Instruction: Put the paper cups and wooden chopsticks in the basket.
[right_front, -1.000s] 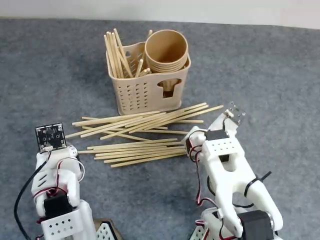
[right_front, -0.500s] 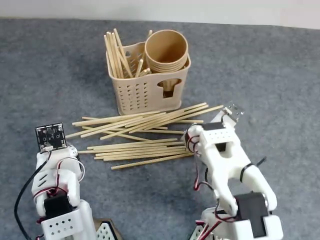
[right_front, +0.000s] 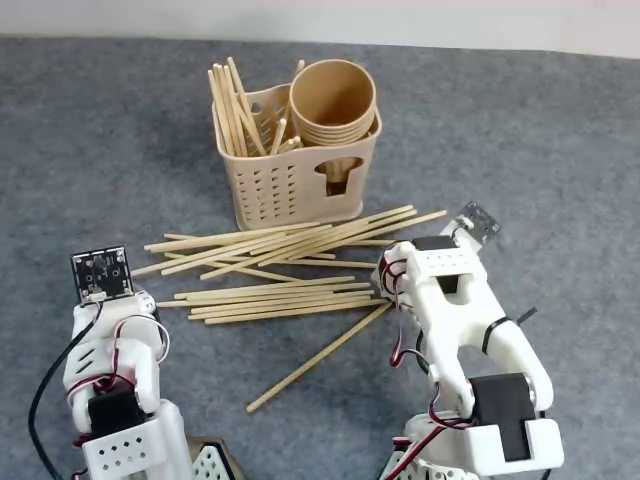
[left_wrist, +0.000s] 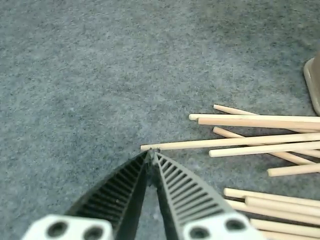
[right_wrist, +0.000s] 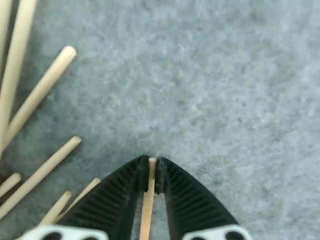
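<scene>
At lower right of the high view, I have the right tool (right_wrist: 151, 162) closed on the very end of one wooden chopstick (right_front: 315, 358). The stick slants away from the loose pile (right_front: 280, 270) across the grey bench (right_front: 520, 150). I judge this end grip singles the stick out from its neighbours, so it can later be tipped upright. Beyond the pile, the basket (right_front: 290, 190) holds the nested paper cups (right_front: 333, 100) on one side. Upright chopsticks (right_front: 232, 105) lean in the other side, which keeps room for more. My left tool (left_wrist: 151, 154) hangs with its jaws together and nothing between them, near the pile's outer stick ends. I take this for parking clear of the working arm.
</scene>
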